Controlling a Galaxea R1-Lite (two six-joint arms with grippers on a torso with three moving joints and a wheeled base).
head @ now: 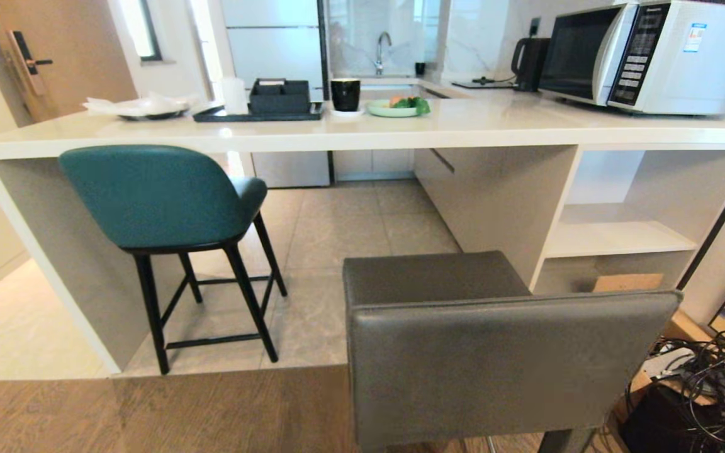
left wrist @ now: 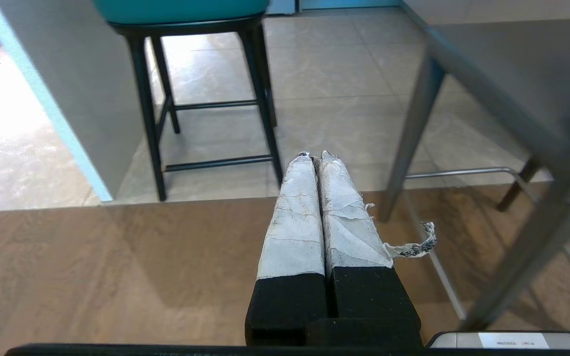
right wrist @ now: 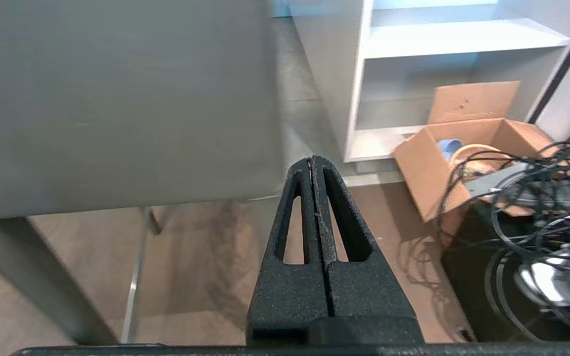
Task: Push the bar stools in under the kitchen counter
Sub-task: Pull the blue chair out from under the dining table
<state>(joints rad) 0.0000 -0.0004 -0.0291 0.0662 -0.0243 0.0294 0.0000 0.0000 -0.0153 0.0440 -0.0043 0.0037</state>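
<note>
Both the left gripper [left wrist: 313, 157] and right gripper [right wrist: 311, 160] are pressed together, holding and touching nothing.

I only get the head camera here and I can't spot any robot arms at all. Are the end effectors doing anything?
Observer: No. The left end effector is shut and empty, hanging over the wood floor.
Operator: And the other one?
Observer: The right end effector is shut too, just beside the grey stool, not touching it.
Operator: Is the teal stool's base in under the counter?
Observer: The left wrist view shows the teal stool's black legs on the tile, next to the counter's side panel.
Operator: What's in that box by the shelves?
Observer: The cardboard box lies open, holding something pale blue and round; I can't tell what.
</note>
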